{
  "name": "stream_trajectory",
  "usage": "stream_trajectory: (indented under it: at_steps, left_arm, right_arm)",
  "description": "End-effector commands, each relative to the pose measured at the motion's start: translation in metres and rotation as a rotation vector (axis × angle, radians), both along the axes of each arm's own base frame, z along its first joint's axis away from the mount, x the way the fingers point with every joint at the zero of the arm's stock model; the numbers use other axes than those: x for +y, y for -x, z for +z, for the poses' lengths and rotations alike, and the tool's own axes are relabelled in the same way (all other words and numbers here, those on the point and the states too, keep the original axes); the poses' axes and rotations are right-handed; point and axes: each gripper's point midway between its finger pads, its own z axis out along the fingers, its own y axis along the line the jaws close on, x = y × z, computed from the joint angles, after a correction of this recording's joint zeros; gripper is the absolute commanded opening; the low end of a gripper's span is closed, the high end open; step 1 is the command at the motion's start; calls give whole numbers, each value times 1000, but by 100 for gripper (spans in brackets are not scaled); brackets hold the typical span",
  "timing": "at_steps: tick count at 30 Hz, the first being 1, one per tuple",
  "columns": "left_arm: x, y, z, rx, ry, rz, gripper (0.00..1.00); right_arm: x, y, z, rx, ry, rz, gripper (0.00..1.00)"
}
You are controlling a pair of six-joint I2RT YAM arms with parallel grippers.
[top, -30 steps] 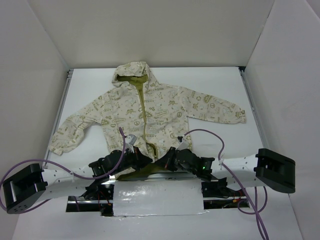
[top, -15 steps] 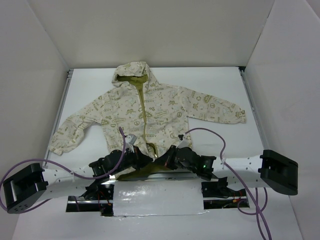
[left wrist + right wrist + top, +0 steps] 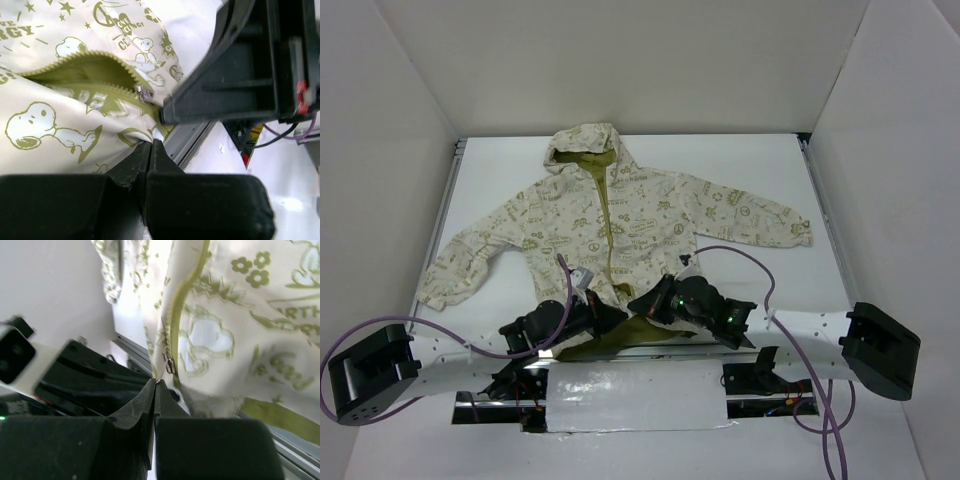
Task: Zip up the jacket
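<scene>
The cream jacket point(image 3: 620, 215) with olive print lies flat on the white table, hood at the far side and sleeves spread. Its green zipper point(image 3: 182, 295) gapes open near the hem in the left wrist view. My left gripper point(image 3: 612, 318) is shut on the jacket's bottom hem point(image 3: 125, 135) just left of the zipper. My right gripper point(image 3: 642, 303) is close beside it, shut on the thin pull that hangs from the metal slider point(image 3: 170, 365). The slider point(image 3: 145, 93) sits low on the zipper, near the hem.
White walls point(image 3: 400, 120) box in the table on three sides. An aluminium rail point(image 3: 135, 352) runs along the near edge under the hem. Purple cables point(image 3: 740, 265) loop over both arms. A silver taped plate point(image 3: 635, 395) lies between the arm bases.
My right gripper has closed fully and moved a little up and left along the zipper, away from the near edge. The left gripper has stayed put on the hem.
</scene>
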Motion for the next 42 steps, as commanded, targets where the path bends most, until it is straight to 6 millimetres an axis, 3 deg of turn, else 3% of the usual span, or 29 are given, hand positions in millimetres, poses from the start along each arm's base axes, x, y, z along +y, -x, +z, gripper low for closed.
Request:
stream_trajectory:
  at_steps: [1,10,14,16,22,26,31,32,37,39,42]
  left_arm:
    - [-6,18,3,-48,10,-116,0]
    - [-11,29,6,-84,15,-187,0]
    - [-11,32,7,-90,19,-199,0]
    - [-10,33,8,-99,16,-204,0]
    - [-7,38,9,-95,10,-214,0]
    - [-6,46,11,-81,25,-244,0]
    - [-6,55,11,-72,22,-274,0]
    - [-6,56,13,-76,25,-277,0]
    - [-9,67,15,-62,32,-326,0]
    - [-11,69,16,-58,25,-342,0]
    - [-13,72,15,-51,21,-352,0]
  right_arm:
    - [3,-32,43,-40,-99,-87,0]
    - [6,-58,26,37,-68,-142,0]
    - [8,-74,29,31,-73,-156,0]
    - [10,-81,19,54,-44,-158,0]
    - [22,-116,30,31,-41,-125,0]
    - [26,-140,12,82,-41,-113,0]
    - [32,-181,16,64,-43,-130,0]
    - [32,-187,6,79,-22,-136,0]
    - [30,-233,4,83,-55,-152,0]
    - [33,-244,9,76,-79,-145,0]
    - [30,-261,1,92,-77,-155,0]
